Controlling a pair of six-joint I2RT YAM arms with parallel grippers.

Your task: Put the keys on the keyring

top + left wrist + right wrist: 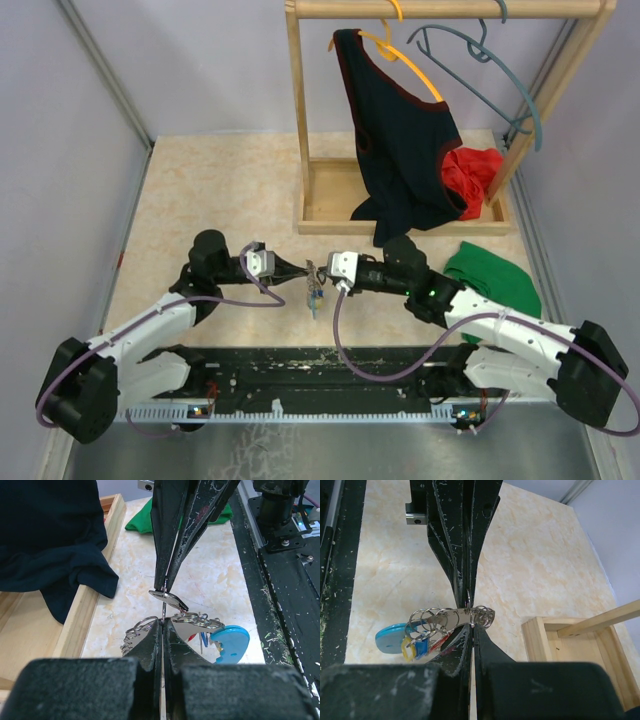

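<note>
My left gripper (298, 270) and right gripper (326, 272) meet tip to tip above the middle of the table, both shut. Between them hangs the keyring (316, 287), a bunch of thin silver wire loops (447, 617) with a light-blue piece (231, 642) on one side. In the left wrist view one silver loop (163, 608) runs edge-on from my left fingertips (156, 630) up into the right ones. Small keys (422, 646) with yellow, blue and red heads dangle from the loops beside the light-blue piece (390, 637).
A wooden rack (297, 120) stands at the back right with a dark shirt (400, 150), a grey-blue hanger (490, 80) and a red cloth (475, 175). A green cloth (495, 275) lies by my right arm. A black strip (320, 365) runs along the near edge.
</note>
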